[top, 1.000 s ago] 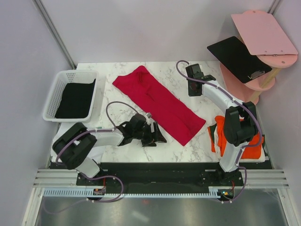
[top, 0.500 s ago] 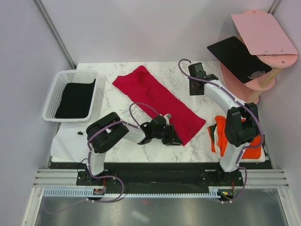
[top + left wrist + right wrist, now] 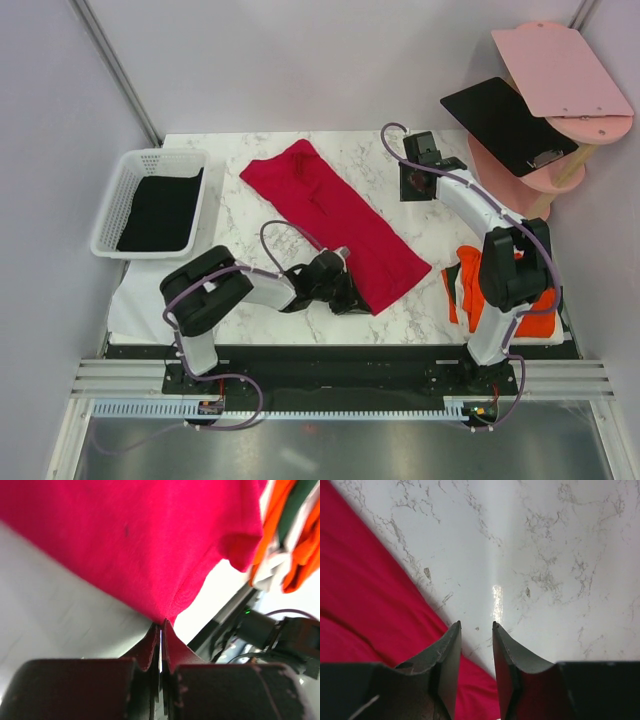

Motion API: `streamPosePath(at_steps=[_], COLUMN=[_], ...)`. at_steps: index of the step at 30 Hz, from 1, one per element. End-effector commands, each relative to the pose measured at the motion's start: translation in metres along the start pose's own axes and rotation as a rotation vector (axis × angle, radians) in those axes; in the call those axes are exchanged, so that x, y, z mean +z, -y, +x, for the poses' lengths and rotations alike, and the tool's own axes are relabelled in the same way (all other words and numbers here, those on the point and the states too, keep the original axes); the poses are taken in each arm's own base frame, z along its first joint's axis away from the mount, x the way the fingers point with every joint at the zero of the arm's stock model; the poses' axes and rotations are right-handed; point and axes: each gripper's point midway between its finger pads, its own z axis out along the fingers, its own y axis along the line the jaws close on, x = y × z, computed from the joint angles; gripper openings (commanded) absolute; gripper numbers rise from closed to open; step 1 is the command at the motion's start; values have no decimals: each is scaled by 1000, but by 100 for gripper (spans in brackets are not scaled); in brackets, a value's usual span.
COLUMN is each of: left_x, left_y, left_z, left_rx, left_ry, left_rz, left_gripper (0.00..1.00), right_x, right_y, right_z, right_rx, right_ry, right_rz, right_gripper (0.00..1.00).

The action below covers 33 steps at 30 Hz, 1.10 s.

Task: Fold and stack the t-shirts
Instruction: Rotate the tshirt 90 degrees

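One crimson t-shirt [image 3: 335, 220] lies diagonally on the counter [image 3: 240, 190]. The left end effector [image 3: 161, 626] is pinched closed on its near edge. The right end effector [image 3: 476, 626], narrowly parted and holding nothing, is over bare marble beside its far-right edge. Right of it lie piled orange t-shirts [image 3: 465, 285], number unclear; left of it, one black t-shirt [image 3: 160, 210] in a basket [image 3: 112, 205].

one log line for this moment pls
step: fold | left gripper: shut on red t-shirt near edge | right gripper: open, empty, over table beside it
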Motion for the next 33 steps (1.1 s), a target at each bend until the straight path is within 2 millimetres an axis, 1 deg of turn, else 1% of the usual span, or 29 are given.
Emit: streamPosePath(at_steps=[1, 2, 3, 4, 5, 6, 7, 8, 9, 10, 11, 12, 13, 14, 15, 16, 17, 18, 21, 22, 24, 25, 26, 27, 28, 29, 31, 32, 33], left_x=[-30, -38, -45, -52, -60, -65, -75, -84, -91, -100, -110, -117, -126, -132, -139, -144, -150, -155, -164, -165, -167, -168, -168, -168, -168, -169, -170, -171, -172], left_y=[-61, -67, -61, -61, -74, -76, -70, -86, -87, -81, -95, -98, -92, -99, -107, -108, -105, -110, -112, -117, -117, -119, -118, -117, -115, -114, -111, -111, -111], left_z=[13, 18, 18, 19, 27, 29, 28, 37, 39, 37, 45, 46, 43, 45, 49, 48, 48, 50, 53, 55, 55, 56, 57, 56, 55, 55, 53, 53, 52], left_rx=[45, 44, 49, 48, 36, 32, 36, 22, 16, 19, 9, 3, 11, 5, -5, -6, -2, -13, -22, -26, -32, -34, -33, -34, -32, -26, -18, -13, -9], left_ry=[9, 8, 19, 23, 9, 8, 25, 9, 14, 41, 29, 40, 74, 83, 77, 96, 113, 115, 130, 127, 133, 130, 130, 133, 133, 134, 134, 132, 134], left_rz=[-252, -265, -248, -250, -282, -292, -274, -320, -323, -300, -343, -351, -331, -348, -380, -382, -364, -381, -374, -382, -377, -382, -379, -378, -375, -375, -380, -385, -391], left_gripper=[2, 2, 2, 2, 2, 2, 2, 2, 2, 2, 2, 2, 2, 2, 2, 2, 2, 2, 2, 2, 2, 2, 2, 2, 2, 2, 2, 2, 2], right_x=[4, 8, 10, 12, 20, 24, 29, 38, 41, 46, 55, 57, 62, 73, 75, 77, 88, 89, 100, 101, 112, 122, 122, 124, 132, 133, 139, 138, 139], right_y=[-17, -21, -25, -38, -44, -54, -62, -76, -86, -94, -106, -114, -122, -130, -138, -146, -152, -159, -175, -178, -185, -189, -192, -199, -203, -207, -216, -221, -227], right_z=[-8, -7, -5, -9, -5, -5, -11, -4, -8, -17, -12, -19, -27, -28, -28, -36, -36, -42, -45, -51, -49, -42, -48, -45, -38, -41, -33, -37, -32], right_rx=[4, 8, 11, 16, 13, 24, 34, 39, 61, 74, 86, 109, 123, 136, 145, 171, 185, 203, 275, 305, 322, 333, 339, 334, 335, 330, 323, 315, 303], right_ry=[21, 15, 11, 22, 13, 8, 28, -2, 3, 36, 12, 22, 50, 46, 39, 56, 54, 71, 63, 81, 75, 52, 60, 55, 40, 47, 33, 42, 31], right_rz=[-84, -100, -118, -187, -209, -262, -296, -366, -405, -442, -502, -538, -576, -601, -645, -674, -693, -736, -794, -810, -825, -824, -832, -839, -833, -838, -832, -835, -828], right_gripper=[40, 40, 41, 41, 41, 42, 43, 44, 46, 47, 47, 48, 49, 49, 50, 50, 50, 51, 51, 51, 50, 50, 50, 49, 49, 47, 46, 43, 40])
